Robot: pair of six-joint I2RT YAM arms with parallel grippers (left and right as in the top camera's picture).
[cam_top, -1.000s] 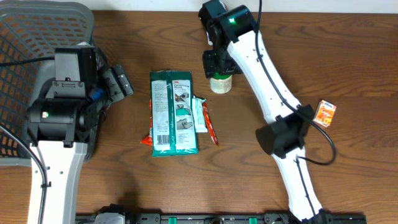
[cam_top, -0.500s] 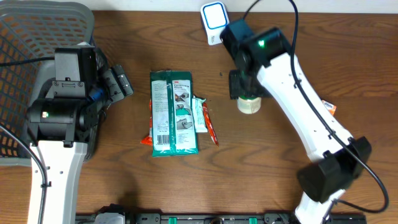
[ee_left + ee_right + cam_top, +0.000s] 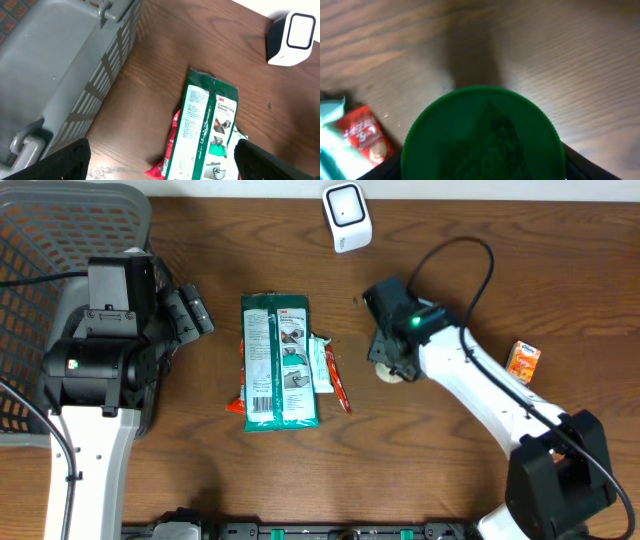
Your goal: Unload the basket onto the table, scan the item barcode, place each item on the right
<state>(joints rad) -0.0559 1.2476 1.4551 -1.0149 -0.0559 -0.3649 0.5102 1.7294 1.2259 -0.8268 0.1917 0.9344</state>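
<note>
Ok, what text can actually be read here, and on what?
"3M": top corner of the green packet.
"Comfort Grip": same packet, left wrist view; its finer print is too small.
"3:1", roughly: red sachet, blurred.
Too small to read: orange box.
Nothing legible: green-lidded jar.

1. The overhead view looks straight down from well above, taking in the whole tabletop (image 3: pixel 560 270), the basket (image 3: pixel 40 260) at the left and the scanner (image 3: pixel 347 217) at the far edge.
2. The left wrist view looks obliquely down past the basket (image 3: pixel 60 65) wall toward the green packet (image 3: pixel 205 130) and the scanner (image 3: pixel 292 37). The left fingers (image 3: pixel 70 160) show dark in its lower corners. It shares all three things with the overhead, where the green packet (image 3: pixel 280 360) lies mid-table.
3. The right wrist view sits very close. The green-lidded jar (image 3: pixel 480 135) fills it, with a red sachet (image 3: pixel 367 135) at its left edge.
</note>
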